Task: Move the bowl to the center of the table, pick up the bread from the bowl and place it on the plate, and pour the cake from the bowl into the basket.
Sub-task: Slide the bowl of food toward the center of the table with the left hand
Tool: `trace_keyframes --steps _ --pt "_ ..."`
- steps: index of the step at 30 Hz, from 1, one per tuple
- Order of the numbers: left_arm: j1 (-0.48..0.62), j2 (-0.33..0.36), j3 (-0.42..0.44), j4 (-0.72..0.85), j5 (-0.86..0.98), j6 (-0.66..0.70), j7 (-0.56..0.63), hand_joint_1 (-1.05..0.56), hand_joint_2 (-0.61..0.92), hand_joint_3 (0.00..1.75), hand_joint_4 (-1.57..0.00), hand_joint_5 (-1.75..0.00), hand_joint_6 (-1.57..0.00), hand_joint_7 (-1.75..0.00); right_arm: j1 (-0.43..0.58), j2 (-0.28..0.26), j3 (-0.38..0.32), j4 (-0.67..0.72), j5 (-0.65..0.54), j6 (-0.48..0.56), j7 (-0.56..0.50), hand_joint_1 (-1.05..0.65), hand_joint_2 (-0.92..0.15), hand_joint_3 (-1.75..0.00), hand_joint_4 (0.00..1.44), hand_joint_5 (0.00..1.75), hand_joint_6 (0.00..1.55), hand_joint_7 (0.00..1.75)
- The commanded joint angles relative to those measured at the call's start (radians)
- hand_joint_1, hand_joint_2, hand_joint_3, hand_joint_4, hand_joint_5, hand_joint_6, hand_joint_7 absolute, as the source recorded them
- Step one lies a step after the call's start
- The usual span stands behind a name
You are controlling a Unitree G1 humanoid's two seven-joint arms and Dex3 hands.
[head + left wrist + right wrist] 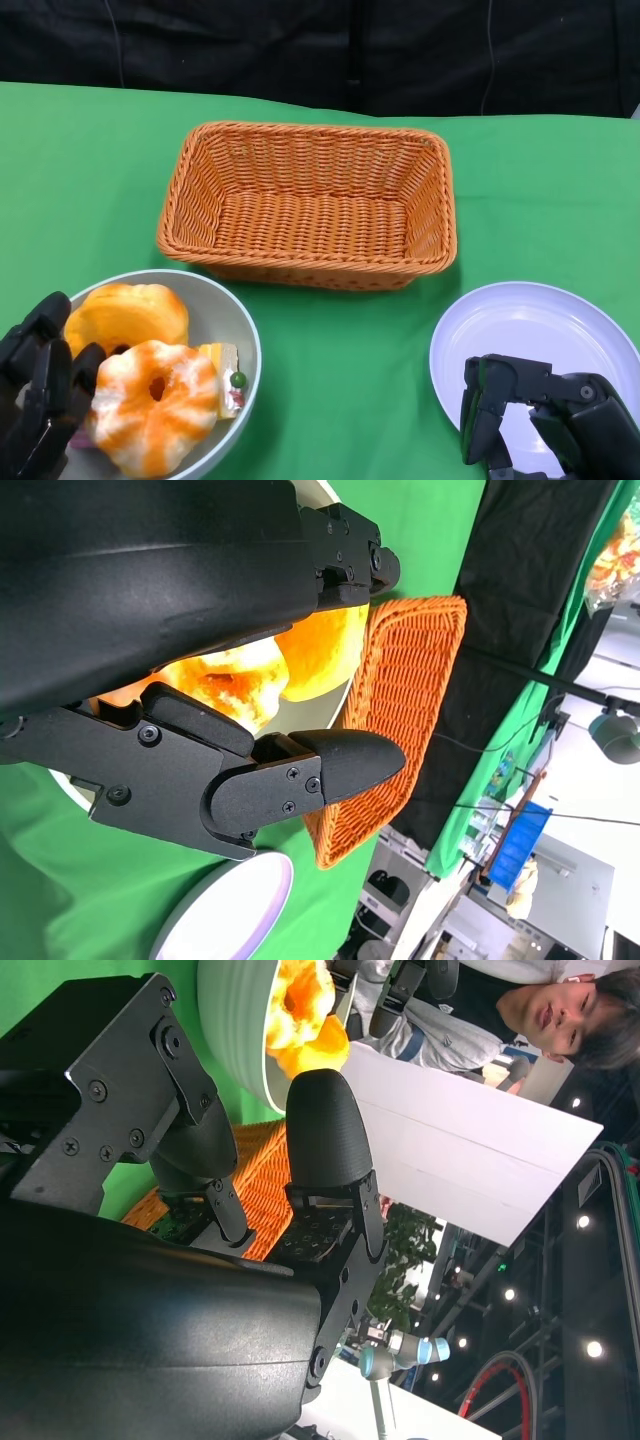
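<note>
Task barely begun: bowl (232, 322) off-centre at near left with bread (155, 405) and cake (226, 373) inside, left hand (38, 400) at its rim, grasp unclear; right hand (545, 415) empty, fingers apart, over bare plate (530, 320); basket (310, 205) unfilled.
</note>
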Motion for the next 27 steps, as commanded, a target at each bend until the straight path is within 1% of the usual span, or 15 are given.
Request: trace_keyframes --steps 1,5,6,10,12,14,17,19,22,25,27 --pt "0.017 -0.003 -0.024 -0.023 0.118 -0.106 0.028 -0.69 0.92 0.66 0.00 0.00 0.00 0.00 0.010 -0.014 -0.010 -0.016 0.008 0.006 0.000 0.29 -0.27 -1.75 0.94 1.75 0.84 1.58" --pt "0.020 -0.050 -0.042 -0.019 0.267 -0.283 0.080 -0.68 0.92 0.56 -0.11 -0.05 -0.08 -0.03 0.008 -0.014 -0.007 -0.018 0.014 0.011 0.003 0.30 -0.27 -1.75 0.94 1.75 0.84 1.58" --pt "0.019 -0.057 -0.045 -0.012 0.293 -0.318 0.086 -0.67 0.92 0.55 -0.13 -0.07 -0.09 -0.04 0.007 -0.013 -0.007 -0.017 0.013 0.011 0.002 0.30 -0.28 -1.75 0.94 1.75 0.84 1.58" --pt "0.011 -0.079 -0.054 0.050 0.469 -0.528 0.149 -0.64 0.92 0.52 -0.20 -0.11 -0.15 -0.05 0.008 -0.012 -0.009 -0.017 0.009 0.007 -0.001 0.31 -0.28 -1.75 0.93 1.75 0.84 1.58" --pt "0.005 -0.083 -0.054 0.080 0.551 -0.607 0.191 -0.65 0.92 0.51 -0.23 -0.12 -0.18 -0.06 0.007 -0.011 -0.010 -0.015 0.006 0.004 -0.003 0.32 -0.27 -1.75 0.93 1.75 0.84 1.58" --pt "-0.002 -0.071 -0.050 0.119 0.659 -0.697 0.248 -0.65 0.92 0.52 -0.24 -0.13 -0.19 -0.07 0.007 -0.011 -0.010 -0.017 0.004 0.007 -0.003 0.32 -0.27 -1.75 0.93 1.75 0.84 1.57" --pt "-0.018 -0.067 -0.034 0.176 0.810 -0.803 0.361 -0.65 0.92 0.54 -0.26 -0.15 -0.22 -0.07 0.007 -0.012 -0.009 -0.017 0.005 0.007 -0.002 0.32 -0.27 -1.75 0.93 1.75 0.84 1.57" --pt "-0.024 -0.075 -0.024 0.197 0.872 -0.811 0.427 -0.63 0.92 0.53 -0.27 -0.16 -0.24 -0.08 0.006 -0.011 -0.010 -0.015 0.004 0.005 -0.003 0.31 -0.27 -1.75 0.93 1.75 0.84 1.57" --pt "-0.026 -0.088 -0.018 0.200 0.943 -0.768 0.501 -0.59 0.92 0.52 -0.30 -0.19 -0.29 -0.10 0.005 -0.010 -0.009 -0.013 0.005 0.002 -0.003 0.31 -0.27 -1.75 0.93 1.75 0.84 1.57" --pt "-0.027 -0.078 -0.020 0.203 0.951 -0.671 0.497 -0.55 0.92 0.53 -0.23 -0.17 -0.27 -0.08 0.003 -0.011 -0.010 -0.011 0.005 -0.001 -0.002 0.31 -0.27 -1.75 0.93 1.75 0.84 1.57" --pt "-0.027 -0.062 -0.025 0.202 0.944 -0.602 0.469 -0.54 0.92 0.54 -0.20 -0.16 -0.24 -0.06 0.003 -0.011 -0.009 -0.011 0.007 0.001 -0.001 0.31 -0.27 -1.75 0.93 1.75 0.84 1.57"
